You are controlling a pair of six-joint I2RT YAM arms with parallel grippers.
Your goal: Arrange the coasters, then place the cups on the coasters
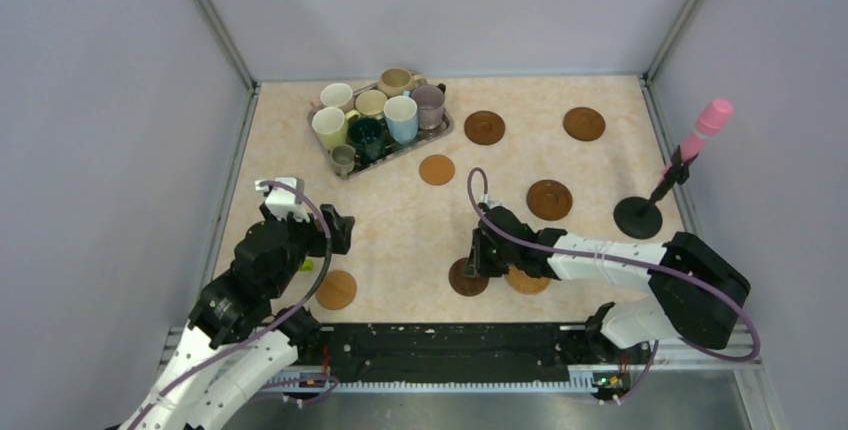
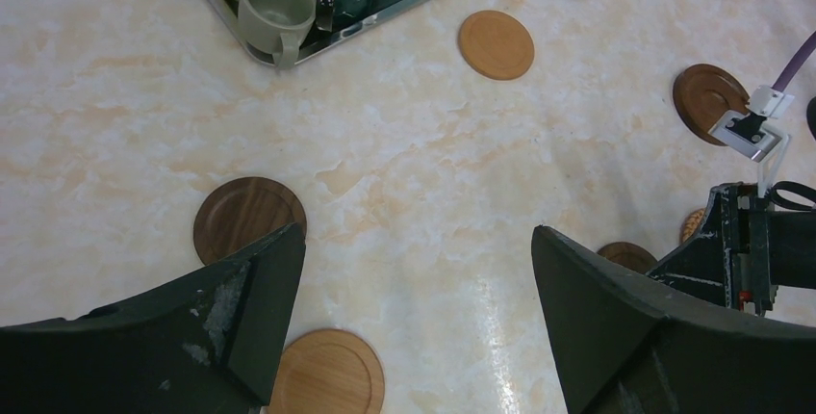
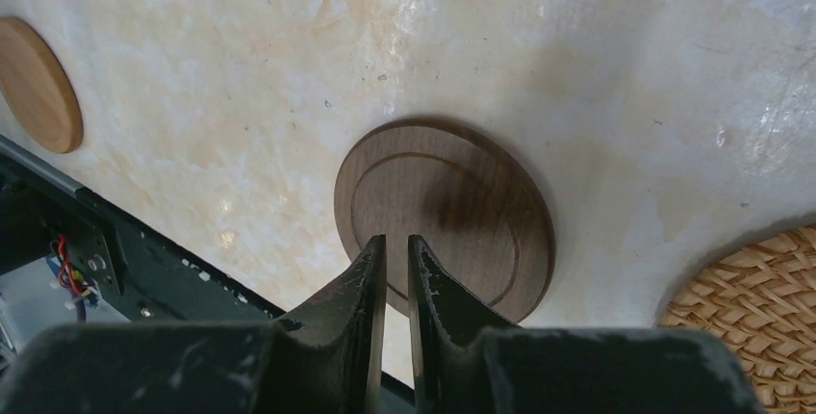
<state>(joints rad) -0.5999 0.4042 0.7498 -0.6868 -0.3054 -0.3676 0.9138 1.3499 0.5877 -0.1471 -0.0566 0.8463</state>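
Hanging over a dark coaster (image 3: 452,202), right jaws nearly together

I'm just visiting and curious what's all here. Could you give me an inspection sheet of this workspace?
Surface: beige marbled table, no spills seen.
Job's things: eight cups crowded on a metal tray; coasters scattered, none bearing a cup.
Clutter: black stand with pink-tipped stick.
Grippers: left gripper open, above the table; right gripper nearly shut over a dark coaster.
Cables: purple cables loop above the table.
Surroundings: grey walls on three sides.
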